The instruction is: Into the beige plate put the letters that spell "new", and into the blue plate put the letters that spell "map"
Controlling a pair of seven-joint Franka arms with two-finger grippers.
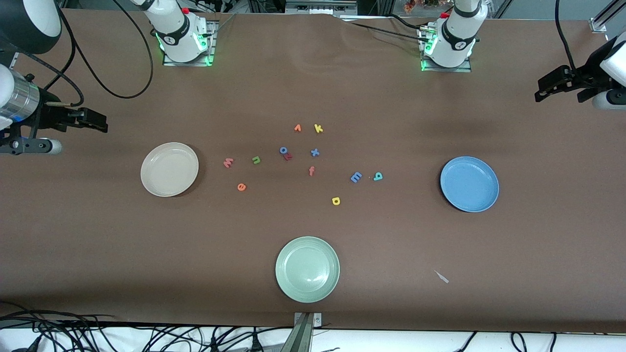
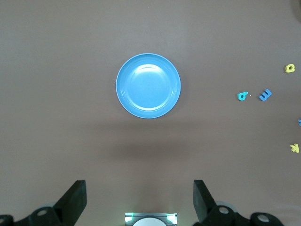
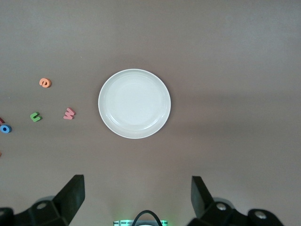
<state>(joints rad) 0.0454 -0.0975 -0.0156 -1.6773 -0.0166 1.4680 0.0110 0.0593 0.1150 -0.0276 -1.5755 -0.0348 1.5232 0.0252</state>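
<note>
The beige plate [image 1: 169,169] [image 3: 134,103] lies toward the right arm's end, with the pinkish-red "w" [image 1: 228,162], green "n" [image 1: 256,159] and orange "e" [image 1: 241,187] on the table beside it. The blue plate [image 1: 469,184] [image 2: 148,85] lies toward the left arm's end. Beside it lie the blue "m" [image 1: 356,177], teal "a" [image 1: 377,176] and yellow "p" [image 1: 335,200]. Both plates are bare. My right gripper [image 1: 100,124] [image 3: 136,186] hangs open and empty high over its end of the table. My left gripper [image 1: 542,91] [image 2: 140,188] hangs likewise, open and empty.
A pale green plate [image 1: 307,269] sits near the front edge. Other letters lie mid-table: yellow "k" [image 1: 318,128], an orange letter [image 1: 297,128], blue "o" [image 1: 283,150] touching a red letter [image 1: 288,157], blue "x" [image 1: 315,152], orange-red "f" [image 1: 311,170]. A small scrap [image 1: 441,276] lies near the front.
</note>
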